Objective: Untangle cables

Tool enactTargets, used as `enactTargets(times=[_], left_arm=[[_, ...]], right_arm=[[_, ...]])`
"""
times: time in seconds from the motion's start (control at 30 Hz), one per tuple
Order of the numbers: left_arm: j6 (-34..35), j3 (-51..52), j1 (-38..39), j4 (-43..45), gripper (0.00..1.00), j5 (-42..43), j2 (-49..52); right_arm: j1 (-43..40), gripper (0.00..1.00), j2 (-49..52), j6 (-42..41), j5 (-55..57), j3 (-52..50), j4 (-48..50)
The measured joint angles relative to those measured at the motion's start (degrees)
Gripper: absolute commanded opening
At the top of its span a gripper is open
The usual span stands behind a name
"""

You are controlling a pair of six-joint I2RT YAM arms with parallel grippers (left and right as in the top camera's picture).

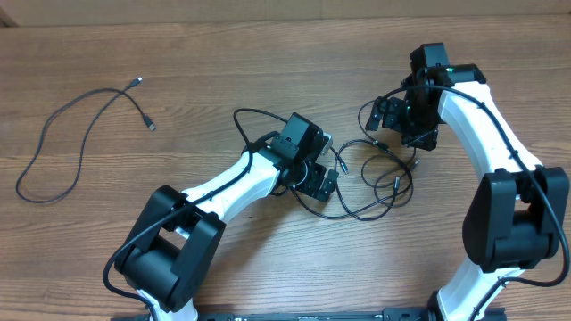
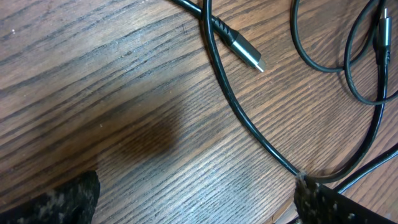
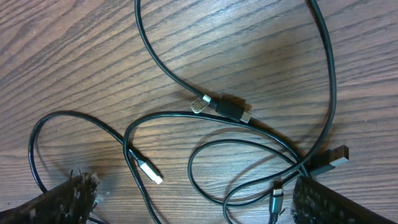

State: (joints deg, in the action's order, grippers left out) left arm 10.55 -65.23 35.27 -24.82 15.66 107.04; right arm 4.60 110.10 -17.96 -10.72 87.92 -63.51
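Observation:
A tangle of thin black cables (image 1: 379, 174) lies mid-table between the two arms. One more cable (image 1: 76, 134) lies apart at the far left in a loose open curve. My left gripper (image 1: 318, 178) is open at the tangle's left edge. In the left wrist view a cable (image 2: 239, 109) runs diagonally toward the right finger (image 2: 329, 205), and a silver plug (image 2: 247, 54) lies above it; nothing sits between the jaws of the left gripper (image 2: 199, 208). My right gripper (image 1: 400, 127) hangs open over the tangle's top. Below it lie overlapping loops (image 3: 249, 149) and plugs (image 3: 149, 169), with the right gripper (image 3: 199, 208) holding nothing.
The wooden table (image 1: 223, 62) carries nothing else. Both arms' white links (image 1: 223, 183) reach in from the near edge, and the right arm (image 1: 500, 143) curves along the right side. Thicker black wires run along the arms.

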Motion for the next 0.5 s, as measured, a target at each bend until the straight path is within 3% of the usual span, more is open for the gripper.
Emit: enactTargets(times=[0.5], left_arm=[[0.00, 0.00, 0.00, 0.00, 0.99, 0.00, 0.00]], right_arm=[[0.00, 1.00, 0.00, -0.02, 0.02, 0.00, 0.07]])
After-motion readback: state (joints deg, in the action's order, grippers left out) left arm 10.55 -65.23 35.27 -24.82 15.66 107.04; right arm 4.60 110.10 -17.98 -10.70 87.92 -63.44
